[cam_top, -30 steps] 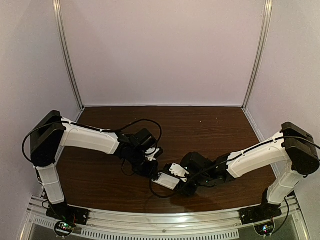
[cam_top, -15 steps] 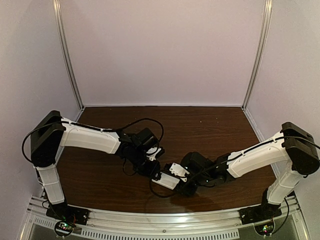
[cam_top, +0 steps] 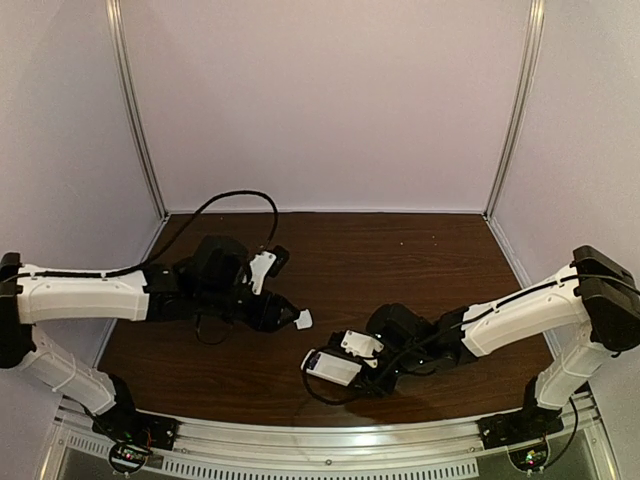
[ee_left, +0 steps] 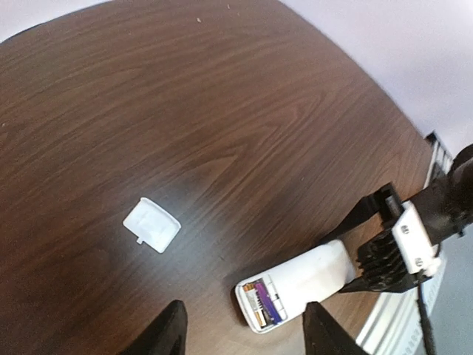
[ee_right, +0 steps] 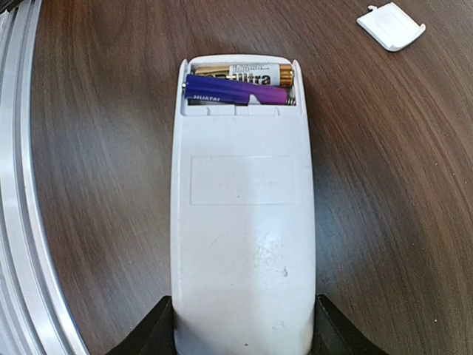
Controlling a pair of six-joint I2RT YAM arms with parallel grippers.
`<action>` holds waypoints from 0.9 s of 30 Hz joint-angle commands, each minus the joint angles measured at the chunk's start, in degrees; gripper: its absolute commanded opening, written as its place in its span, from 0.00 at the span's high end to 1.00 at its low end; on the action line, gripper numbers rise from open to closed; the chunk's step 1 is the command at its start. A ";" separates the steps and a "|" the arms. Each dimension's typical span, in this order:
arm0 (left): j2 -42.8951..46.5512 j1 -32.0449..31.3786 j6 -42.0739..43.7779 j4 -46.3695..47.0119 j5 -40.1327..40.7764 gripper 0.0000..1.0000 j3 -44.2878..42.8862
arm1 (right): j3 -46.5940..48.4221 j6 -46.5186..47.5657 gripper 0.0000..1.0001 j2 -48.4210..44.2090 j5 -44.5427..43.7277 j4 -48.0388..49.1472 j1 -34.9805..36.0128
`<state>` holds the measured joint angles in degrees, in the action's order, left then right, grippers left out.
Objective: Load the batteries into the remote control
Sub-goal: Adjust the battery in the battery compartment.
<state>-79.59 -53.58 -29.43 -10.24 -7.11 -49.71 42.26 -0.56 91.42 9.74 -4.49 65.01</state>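
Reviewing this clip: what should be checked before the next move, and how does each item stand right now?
1. Cells in the bay: the gold-brown battery and the purple battery lie side by side inside it. Ok.
2. Polarity of the cells: cannot tell.
3. Remote control secured: it is back-up, with the right end effector clamped on both its sides. Ok.
4. Battery cover fitted: it lies loose on the table, apart from the remote. Not ok.
5. Left end effector free: it is open and empty. Ok.
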 commanded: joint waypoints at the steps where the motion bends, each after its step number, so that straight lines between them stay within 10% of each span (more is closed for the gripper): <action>1: 12.22 0.06 7.62 19.82 4.76 0.28 13.53 | -0.64 3.33 0.85 -1.23 2.12 0.14 0.60; 4: 17.66 0.11 16.78 20.37 0.03 0.20 16.75 | -0.51 4.88 0.86 -0.79 2.84 0.27 0.62; 13: 15.45 -2.73 38.01 20.97 -9.03 0.41 22.36 | 0.71 7.37 0.87 1.93 3.07 -1.07 0.73; 27: 3.76 -4.57 49.21 27.49 -14.85 0.63 22.53 | 0.20 8.61 0.90 2.00 2.22 -1.82 0.81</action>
<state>-73.06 -57.52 14.57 14.61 -19.62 -24.34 42.26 7.33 92.71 12.43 -5.21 65.30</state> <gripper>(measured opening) 0.381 0.577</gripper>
